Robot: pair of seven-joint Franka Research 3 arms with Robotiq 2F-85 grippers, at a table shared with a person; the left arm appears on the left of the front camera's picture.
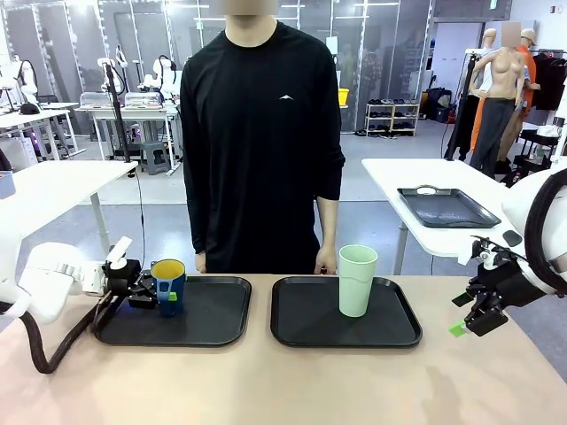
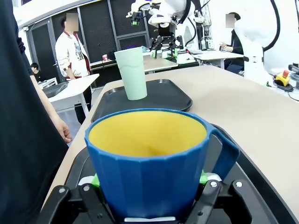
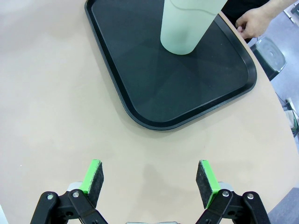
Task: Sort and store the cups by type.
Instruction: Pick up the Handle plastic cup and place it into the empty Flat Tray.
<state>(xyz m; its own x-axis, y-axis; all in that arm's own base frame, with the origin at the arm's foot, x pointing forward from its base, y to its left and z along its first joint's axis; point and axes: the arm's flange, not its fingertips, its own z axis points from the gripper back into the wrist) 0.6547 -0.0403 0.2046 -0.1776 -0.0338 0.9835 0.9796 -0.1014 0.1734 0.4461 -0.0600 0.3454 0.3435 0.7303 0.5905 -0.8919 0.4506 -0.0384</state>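
A dark blue mug [image 1: 168, 282] with a yellow inside stands at the left part of the left black tray [image 1: 217, 320]. My left gripper [image 1: 161, 297] is shut on it from the left. In the left wrist view the mug [image 2: 149, 163] sits between my green pads [image 2: 96, 179], handle to the right. The tall mint-green tumbler [image 1: 357, 280] stands upright on the right black tray [image 1: 306, 323], and shows farther off as the tumbler [image 2: 131, 73]. My right gripper [image 1: 469, 319] hangs open over bare table to the right of that tray. From the right wrist, the gripper [image 3: 152, 179] is empty, short of the tumbler [image 3: 187, 28].
A person stands at the far edge behind the trays, one hand [image 3: 254, 21] resting by the right tray's [image 3: 154, 93] far corner. The tabletop in front of both trays is bare. The table's right edge curves close to my right gripper.
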